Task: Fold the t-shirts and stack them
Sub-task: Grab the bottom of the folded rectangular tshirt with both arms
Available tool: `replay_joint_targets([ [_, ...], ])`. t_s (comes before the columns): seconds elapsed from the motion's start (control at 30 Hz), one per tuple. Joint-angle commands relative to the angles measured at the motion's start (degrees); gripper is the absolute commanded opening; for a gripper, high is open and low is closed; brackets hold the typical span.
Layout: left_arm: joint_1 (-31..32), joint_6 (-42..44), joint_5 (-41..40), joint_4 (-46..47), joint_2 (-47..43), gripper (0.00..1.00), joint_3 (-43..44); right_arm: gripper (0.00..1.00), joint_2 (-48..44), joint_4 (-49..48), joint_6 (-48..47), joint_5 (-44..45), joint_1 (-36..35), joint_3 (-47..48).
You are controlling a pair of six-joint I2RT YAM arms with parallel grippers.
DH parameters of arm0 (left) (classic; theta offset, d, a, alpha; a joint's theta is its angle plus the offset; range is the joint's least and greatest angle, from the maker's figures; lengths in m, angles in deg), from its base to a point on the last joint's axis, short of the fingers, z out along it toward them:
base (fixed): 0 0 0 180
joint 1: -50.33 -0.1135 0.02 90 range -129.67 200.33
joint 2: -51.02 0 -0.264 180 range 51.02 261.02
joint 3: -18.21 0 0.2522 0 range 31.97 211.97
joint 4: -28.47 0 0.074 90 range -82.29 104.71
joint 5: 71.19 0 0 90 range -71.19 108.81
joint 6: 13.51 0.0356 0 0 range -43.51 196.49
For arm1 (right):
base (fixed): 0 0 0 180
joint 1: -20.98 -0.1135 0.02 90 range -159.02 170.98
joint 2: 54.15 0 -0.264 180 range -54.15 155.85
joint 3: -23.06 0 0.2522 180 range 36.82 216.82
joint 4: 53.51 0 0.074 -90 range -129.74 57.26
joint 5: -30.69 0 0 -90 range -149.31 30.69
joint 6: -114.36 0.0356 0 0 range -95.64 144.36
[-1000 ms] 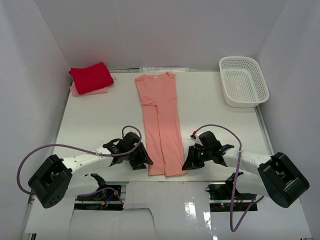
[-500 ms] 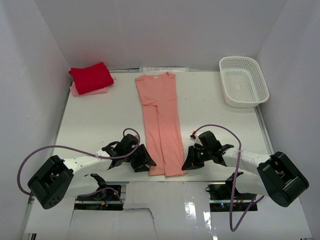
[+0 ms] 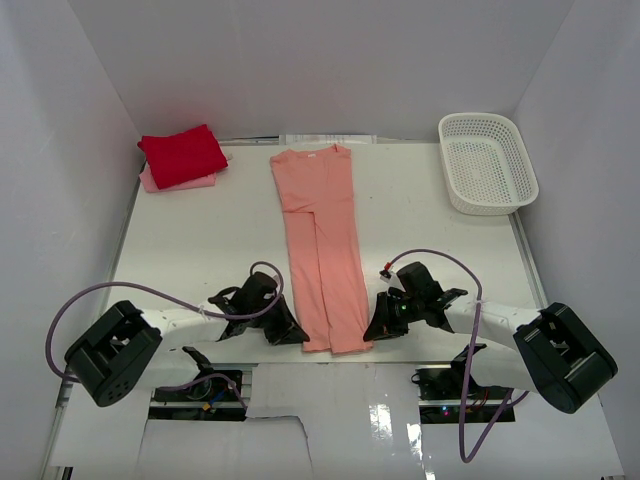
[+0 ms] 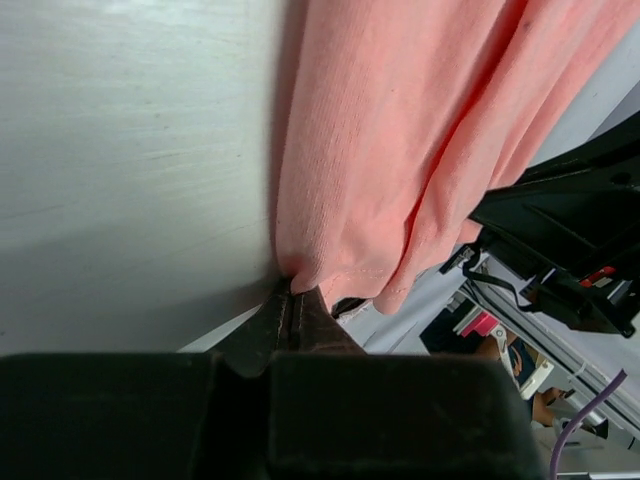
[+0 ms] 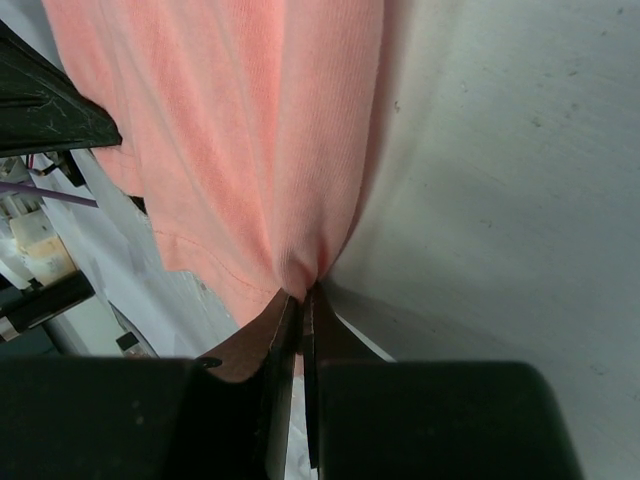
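A salmon-pink t-shirt (image 3: pixel 322 245) lies as a long narrow strip down the middle of the table, collar at the far end. At its near left corner my left gripper (image 3: pixel 298 336) is shut on the hem; the left wrist view shows the cloth (image 4: pixel 400 160) pinched at the tips of my left gripper (image 4: pixel 292 292). On the near right corner my right gripper (image 3: pixel 371 334) is shut too, the fabric (image 5: pixel 240 130) bunching at the tips of that gripper (image 5: pixel 305 298). A folded bright red t-shirt (image 3: pixel 182 154) rests on a pale pink t-shirt (image 3: pixel 152 181) at the far left.
A white lattice basket (image 3: pixel 487 162) stands at the far right corner. The table's near edge (image 3: pixel 330 362) runs just in front of the held hem, with the arm bases and cables below it. Grey walls close in the left, right and far sides.
My left gripper slid right to the shirt's near left corner and shut on the hem. The right gripper stayed shut on its corner.
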Motion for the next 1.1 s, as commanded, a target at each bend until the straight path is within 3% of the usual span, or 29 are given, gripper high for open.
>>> replay_joint_targets([
  [0.0,0.1,3.6,-2.2,-3.2,3.2,0.00,-0.1,0.08,0.6,1.8,-1.8,-0.4,0.0,1.5],
  [0.3,-0.9,7.9,-2.5,-9.7,0.3,0.00,4.8,0.08,-2.1,3.5,-1.9,-2.7,0.0,2.4],
  [0.57,-5.2,10.8,-1.3,-18.8,-5.1,0.00,11.2,0.08,-5.9,11.6,-2.4,-2.0,0.0,9.5],
  [0.87,-8.8,11.5,1.3,-20.6,-6.0,0.00,14.1,0.08,-3.0,11.9,-3.1,-3.6,0.2,14.4],
  [1.07,-14.6,15.1,1.5,-26.0,-7.1,0.00,18.9,0.08,-0.1,13.3,-5.5,-4.2,2.4,21.2],
])
